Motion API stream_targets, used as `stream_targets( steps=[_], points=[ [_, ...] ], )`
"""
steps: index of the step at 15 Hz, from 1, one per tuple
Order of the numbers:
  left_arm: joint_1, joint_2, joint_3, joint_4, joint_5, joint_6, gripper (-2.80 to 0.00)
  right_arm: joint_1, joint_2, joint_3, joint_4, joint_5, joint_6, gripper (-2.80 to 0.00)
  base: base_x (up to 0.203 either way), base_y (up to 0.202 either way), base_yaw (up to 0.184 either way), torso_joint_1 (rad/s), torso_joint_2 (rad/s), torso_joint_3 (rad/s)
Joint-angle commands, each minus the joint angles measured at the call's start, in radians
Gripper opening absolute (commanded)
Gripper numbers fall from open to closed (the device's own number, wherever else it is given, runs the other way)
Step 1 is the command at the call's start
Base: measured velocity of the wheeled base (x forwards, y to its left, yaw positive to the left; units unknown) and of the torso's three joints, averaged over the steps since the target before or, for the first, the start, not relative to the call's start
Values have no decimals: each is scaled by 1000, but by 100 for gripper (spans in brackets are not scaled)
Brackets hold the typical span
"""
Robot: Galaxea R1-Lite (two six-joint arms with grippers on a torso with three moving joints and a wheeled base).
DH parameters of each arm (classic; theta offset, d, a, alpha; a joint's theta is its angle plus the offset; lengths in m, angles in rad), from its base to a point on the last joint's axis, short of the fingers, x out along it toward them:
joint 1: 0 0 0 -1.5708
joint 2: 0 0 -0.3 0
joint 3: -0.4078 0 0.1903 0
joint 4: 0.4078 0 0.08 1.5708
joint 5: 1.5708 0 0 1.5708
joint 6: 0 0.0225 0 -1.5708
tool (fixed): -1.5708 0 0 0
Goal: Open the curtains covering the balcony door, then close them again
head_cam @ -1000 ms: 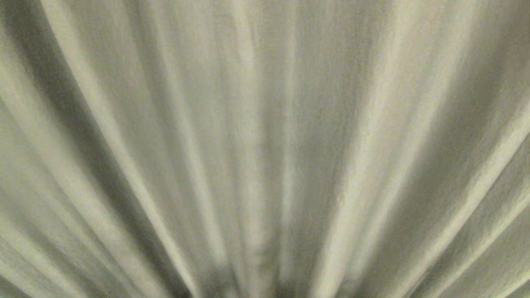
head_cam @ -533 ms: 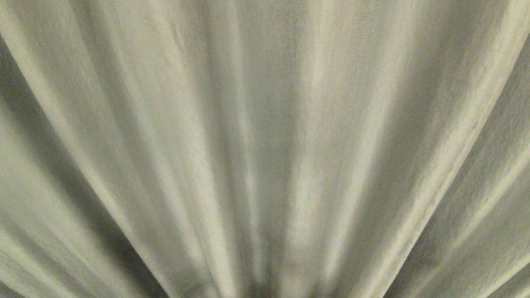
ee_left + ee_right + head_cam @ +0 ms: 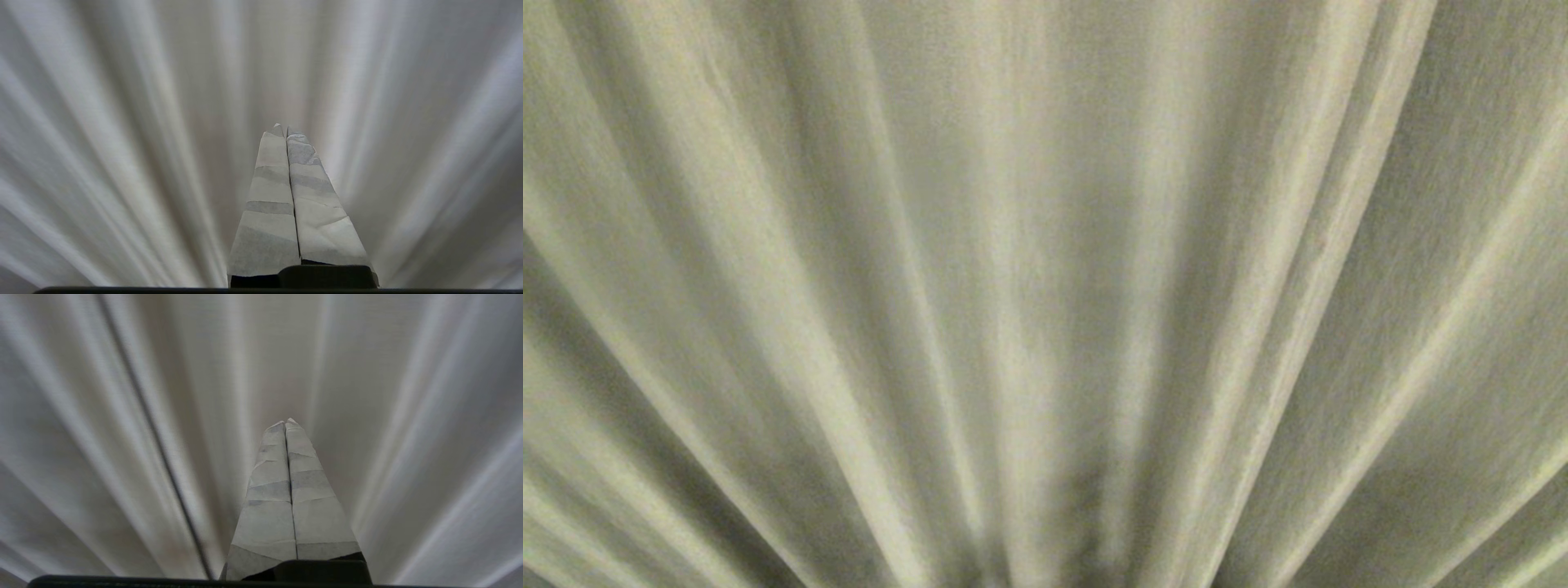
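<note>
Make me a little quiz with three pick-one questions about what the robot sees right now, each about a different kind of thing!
1. What fills the head view?
A. a table
B. the curtains
C. a floor

2. How many fingers does the left end effector have?
A. two
B. three
C. five

3. How is the right end effector?
A. wide open
B. shut on a cup
C. shut, holding nothing

Answers:
1 B, beige pleated folds cover the whole head view.
2 A, the left wrist view shows two taped fingers side by side.
3 C, its taped fingers press together with nothing between them, pointing at the fabric.
</note>
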Motion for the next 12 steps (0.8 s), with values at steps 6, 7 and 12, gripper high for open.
stream_targets(
  steps=[6, 7, 12],
  points=[
    [0, -1, 0, 2, 0, 0, -280, 1, 0, 0, -1, 0, 0, -280, 0, -192, 3, 1, 3, 2],
    [0, -1, 0, 2, 0, 2, -280, 1, 0, 0, -1, 0, 0, -280, 0, -189, 1, 2, 4, 3],
    [0, -1, 0, 2, 3, 2, -280, 0, 0, 0, -1, 0, 0, -280, 0, -133, 2, 1, 1, 2]
  ],
)
